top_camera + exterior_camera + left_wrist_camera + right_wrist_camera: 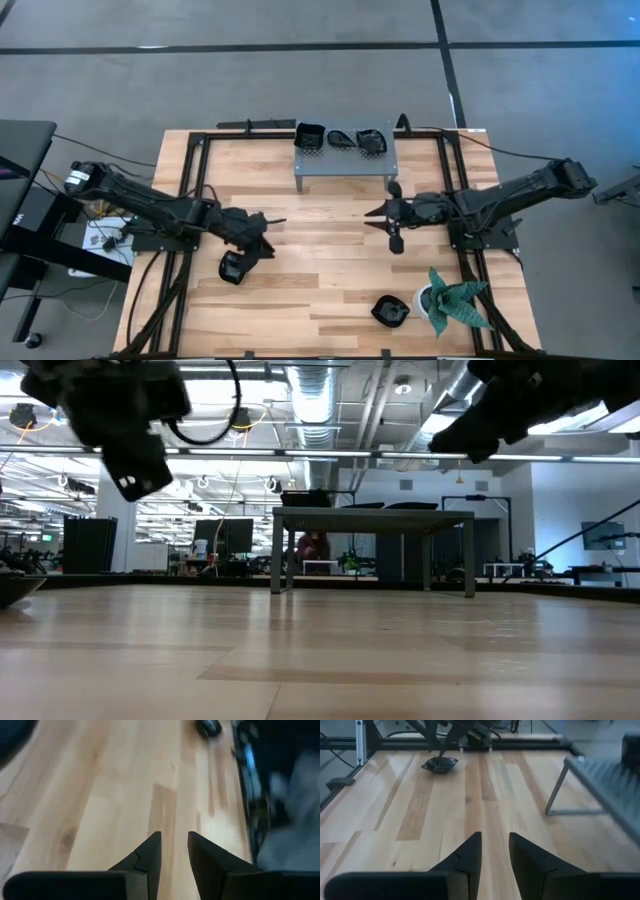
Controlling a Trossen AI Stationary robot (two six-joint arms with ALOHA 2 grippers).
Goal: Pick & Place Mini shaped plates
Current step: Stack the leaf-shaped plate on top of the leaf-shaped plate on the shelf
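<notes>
Three glossy black mini plates (pixel 343 138) sit on top of the grey perforated shelf (pixel 345 165) at the table's far side. Another black plate (pixel 232 268) lies flat on the wood just near of my left gripper (pixel 268 238); the right wrist view shows it too (pixel 440 765). One more plate (pixel 390 310) lies near the table's near edge, beside the plant. My left gripper (pixel 174 845) hovers over bare wood with a narrow gap between its fingers and holds nothing. My right gripper (pixel 370 213), (pixel 495 845) hangs in front of the shelf, pointing left, narrowly open and holding nothing.
The green spiky plant (pixel 452 302) in its white pot stands at the near right. A black metal frame (pixel 190 190) runs along the table's sides. The shelf's legs (pixel 555 790) stand on the wood. Bare wood lies between the two grippers at the table's middle.
</notes>
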